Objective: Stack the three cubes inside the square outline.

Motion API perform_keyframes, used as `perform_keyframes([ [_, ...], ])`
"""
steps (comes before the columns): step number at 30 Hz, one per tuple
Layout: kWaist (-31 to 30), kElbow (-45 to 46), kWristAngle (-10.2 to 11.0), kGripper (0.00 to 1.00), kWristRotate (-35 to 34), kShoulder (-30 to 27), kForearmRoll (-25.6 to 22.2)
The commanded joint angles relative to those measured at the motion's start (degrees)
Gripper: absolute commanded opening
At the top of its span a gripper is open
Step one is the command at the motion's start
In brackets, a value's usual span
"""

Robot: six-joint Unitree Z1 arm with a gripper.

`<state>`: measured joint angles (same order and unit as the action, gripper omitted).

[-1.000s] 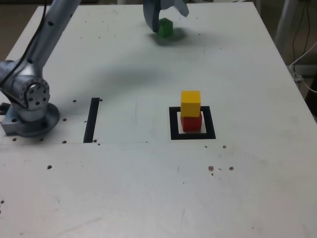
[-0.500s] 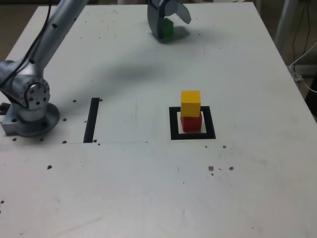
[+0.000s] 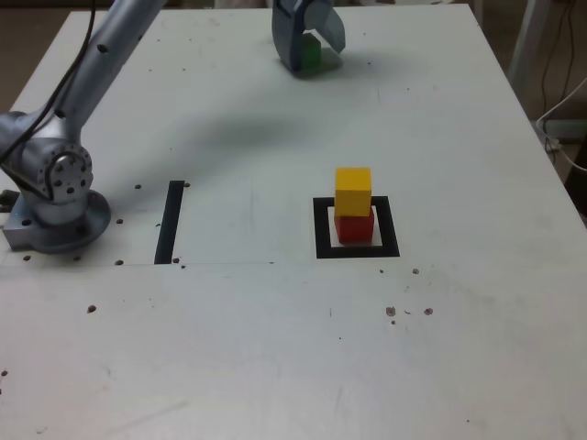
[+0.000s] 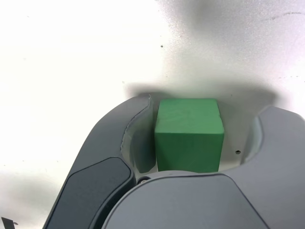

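Note:
The green cube (image 3: 310, 53) rests on the white table at the far side, and my gripper (image 3: 312, 51) is lowered over it with a jaw on each side. In the wrist view the green cube (image 4: 189, 133) lies deep between the jaws of the gripper (image 4: 206, 108). One finger (image 4: 138, 119) is almost against the cube's side; the other finger (image 4: 271, 133) is still apart from it by a visible gap. The yellow cube (image 3: 353, 190) stands on the red cube (image 3: 355, 228) inside the square outline (image 3: 323, 229).
A straight black tape strip (image 3: 170, 222) lies at the exterior view's left of the outline. The arm's base (image 3: 55, 197) stands at the table's left edge. Cables hang off the table's right side (image 3: 559, 119).
The gripper has come down over the green cube and its jaws have narrowed around it. The stacked yellow and red cubes have not moved.

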<state>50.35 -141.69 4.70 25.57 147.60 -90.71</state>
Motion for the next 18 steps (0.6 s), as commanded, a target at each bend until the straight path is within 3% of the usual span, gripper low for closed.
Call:
perform_keyframes([
  [1, 0.1, -0.2, 0.2, 0.32, 0.1, 0.1, -1.5],
  [18, -0.7, -0.2, 0.3, 0.29, 0.3, -0.7, -2.7],
])
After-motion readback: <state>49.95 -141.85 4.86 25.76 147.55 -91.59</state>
